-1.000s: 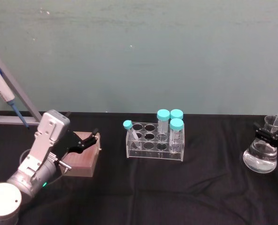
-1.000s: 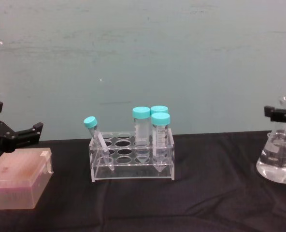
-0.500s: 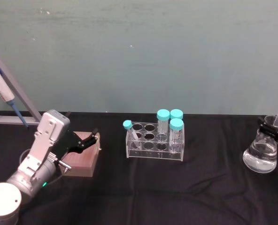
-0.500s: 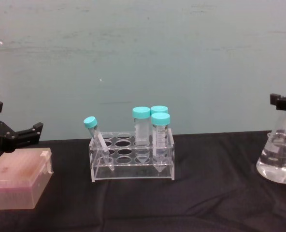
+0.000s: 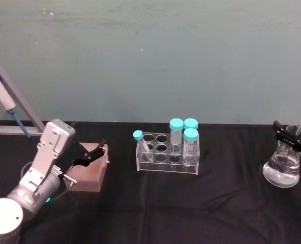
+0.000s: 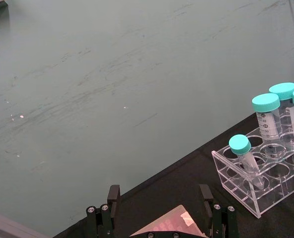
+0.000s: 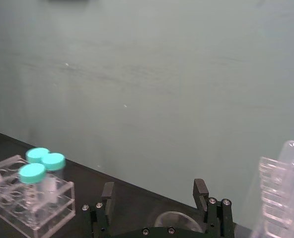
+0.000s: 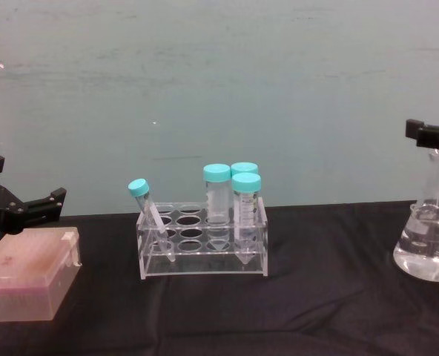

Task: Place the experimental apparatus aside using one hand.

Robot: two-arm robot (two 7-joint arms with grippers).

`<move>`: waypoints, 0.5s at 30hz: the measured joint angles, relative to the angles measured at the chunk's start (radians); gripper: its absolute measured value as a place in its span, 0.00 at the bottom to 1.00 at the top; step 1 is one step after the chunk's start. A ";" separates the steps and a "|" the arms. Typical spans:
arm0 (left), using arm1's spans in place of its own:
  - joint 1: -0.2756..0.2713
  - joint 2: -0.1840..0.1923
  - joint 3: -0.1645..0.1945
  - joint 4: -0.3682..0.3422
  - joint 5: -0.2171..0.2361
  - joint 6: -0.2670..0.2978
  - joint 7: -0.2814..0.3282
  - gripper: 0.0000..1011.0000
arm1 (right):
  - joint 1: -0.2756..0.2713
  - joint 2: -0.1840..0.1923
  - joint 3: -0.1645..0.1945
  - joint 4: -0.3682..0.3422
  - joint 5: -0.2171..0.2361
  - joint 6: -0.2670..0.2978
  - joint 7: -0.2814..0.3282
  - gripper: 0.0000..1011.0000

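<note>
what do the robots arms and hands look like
The left arm is silver-grey with rounded cylindrical joints, a small green light and a thin cable. The left hand is black with two fingers. The right hand is black too, with small screws.

A clear tube rack (image 5: 167,155) stands mid-table on the black cloth (image 5: 191,213), holding 3 upright teal-capped tubes (image 5: 183,134) at its right end and 1 tilted tube (image 5: 140,142) at its left. A pinkish box (image 8: 27,282) lies well left of it. A blue-tipped pipette (image 5: 3,104) leans at the far left.
</note>
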 joint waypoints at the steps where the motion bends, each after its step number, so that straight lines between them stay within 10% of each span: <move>1: 0.000 0.000 0.000 0.000 0.000 0.000 0.000 0.99 | -0.004 0.000 0.000 -0.006 0.004 -0.003 0.004 0.99; 15: 0.000 0.000 0.000 0.000 0.000 0.000 0.000 0.99 | -0.103 0.028 -0.001 -0.113 0.097 -0.007 0.056 0.99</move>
